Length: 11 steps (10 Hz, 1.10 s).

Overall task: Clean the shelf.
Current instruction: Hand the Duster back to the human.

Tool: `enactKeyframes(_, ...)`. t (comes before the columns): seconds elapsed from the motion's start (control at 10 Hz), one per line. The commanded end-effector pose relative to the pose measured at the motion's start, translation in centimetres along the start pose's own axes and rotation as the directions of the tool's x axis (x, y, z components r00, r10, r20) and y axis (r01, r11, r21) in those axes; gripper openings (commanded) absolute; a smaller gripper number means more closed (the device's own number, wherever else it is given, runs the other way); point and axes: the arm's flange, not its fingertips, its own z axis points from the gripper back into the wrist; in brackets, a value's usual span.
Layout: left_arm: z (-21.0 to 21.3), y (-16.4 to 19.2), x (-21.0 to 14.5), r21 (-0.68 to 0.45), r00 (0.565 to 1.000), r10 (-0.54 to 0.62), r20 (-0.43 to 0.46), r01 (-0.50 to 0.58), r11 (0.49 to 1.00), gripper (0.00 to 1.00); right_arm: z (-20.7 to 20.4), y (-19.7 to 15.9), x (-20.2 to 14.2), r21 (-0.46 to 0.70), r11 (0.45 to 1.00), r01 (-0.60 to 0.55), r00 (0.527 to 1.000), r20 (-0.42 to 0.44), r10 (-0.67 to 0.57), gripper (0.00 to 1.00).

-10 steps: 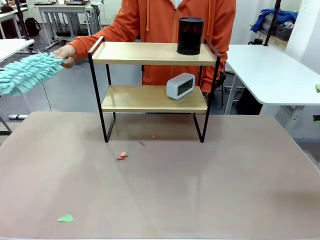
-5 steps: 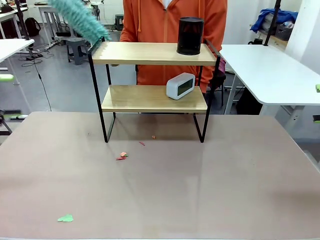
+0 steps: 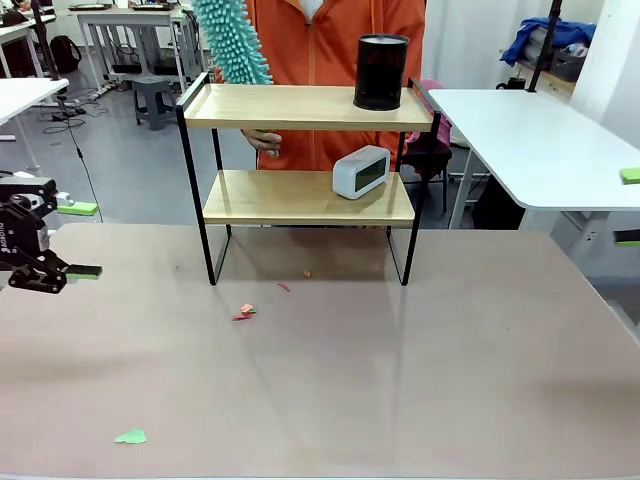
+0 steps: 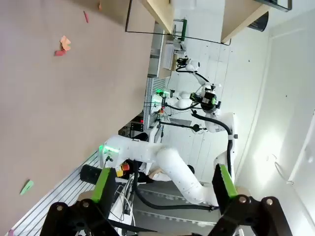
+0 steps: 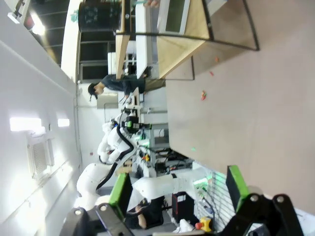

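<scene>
You see the shelf (image 3: 308, 175) at table's far centre, long axis left-right. Left gripper (image 3: 62, 240), fingers apart & empty, sits near-left of it, nearer than right gripper (image 5: 179, 189), also apart.

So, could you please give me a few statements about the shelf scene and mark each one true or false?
1. A black cylindrical container stands on the top board of the shelf. True.
2. The white clock lies on the table. False: it sits on the lower board.
3. The left tool is open and holds nothing. True.
4. The person holds the teal duster under the lower board. False: it is above the top board's left end.
5. Small paper scraps lie on the table in front of the shelf. True.
</scene>
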Motion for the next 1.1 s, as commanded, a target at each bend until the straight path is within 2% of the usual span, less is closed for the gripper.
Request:
enactKeyframes(0.0,0.8,-0.9,-0.6,-0.030,1.000,-0.007,0.001,0.007,1.000,1.00,-8.8,-1.9,-2.8,-0.004,0.998,0.068,0.996,-0.061,-0.068,1.00)
enactKeyframes(0.1,0.8,-0.9,-0.6,-0.030,1.000,-0.007,0.001,0.007,1.000,1.00,-11.0,-2.1,-3.6,-0.019,0.998,0.056,0.988,-0.144,-0.059,1.00)
enactKeyframes(0.2,0.8,-0.9,-0.6,-0.030,1.000,-0.007,0.001,0.007,1.000,1.00,-11.6,-2.2,-3.7,-0.047,0.998,0.042,0.988,-0.148,-0.048,1.00)
enactKeyframes(0.3,0.8,-0.9,-0.6,-0.030,1.000,-0.007,0.001,0.007,1.000,1.00,-6.3,-0.2,1.0,-0.005,0.999,0.040,0.993,-0.114,-0.040,1.00)
enactKeyframes(1.0,0.8,-0.9,-0.6,-0.030,1.000,-0.007,0.001,0.007,1.000,1.00,-6.3,-0.2,1.0,-0.005,0.999,0.040,0.993,-0.114,-0.040,1.00)
